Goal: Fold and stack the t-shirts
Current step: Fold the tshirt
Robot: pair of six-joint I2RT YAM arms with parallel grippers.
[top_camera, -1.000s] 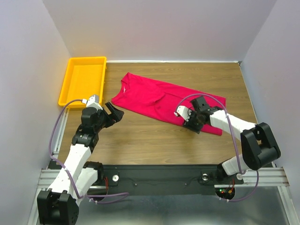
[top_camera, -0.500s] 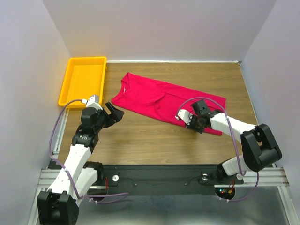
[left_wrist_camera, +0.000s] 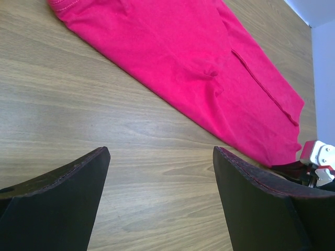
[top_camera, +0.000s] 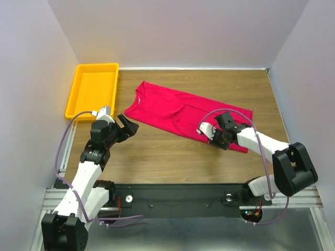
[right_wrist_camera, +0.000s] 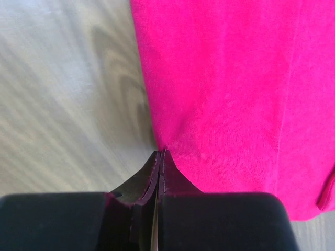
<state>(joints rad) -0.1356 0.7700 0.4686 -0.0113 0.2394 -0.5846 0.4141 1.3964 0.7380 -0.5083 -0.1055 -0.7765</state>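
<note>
The crimson t-shirt (top_camera: 178, 110) lies flat and slanted across the wooden table, collar toward the yellow tray. It fills the upper part of the left wrist view (left_wrist_camera: 183, 57) and the right side of the right wrist view (right_wrist_camera: 235, 94). My right gripper (top_camera: 214, 139) sits low at the shirt's near edge by the hem end. Its jaws are pressed together (right_wrist_camera: 161, 152) with the fabric's edge pinched at their tips. Left of the shirt's collar end, my left gripper (top_camera: 130, 125) hovers wide open over bare wood (left_wrist_camera: 159, 157), holding nothing.
A yellow plastic tray (top_camera: 70, 102) stands at the back left corner, beside the left arm. Grey walls close the table on three sides. Bare wood lies in front of the shirt, between the two arms.
The right gripper's jaws have closed on the shirt's near edge and the arm has shifted slightly right. The left arm has not moved.
</note>
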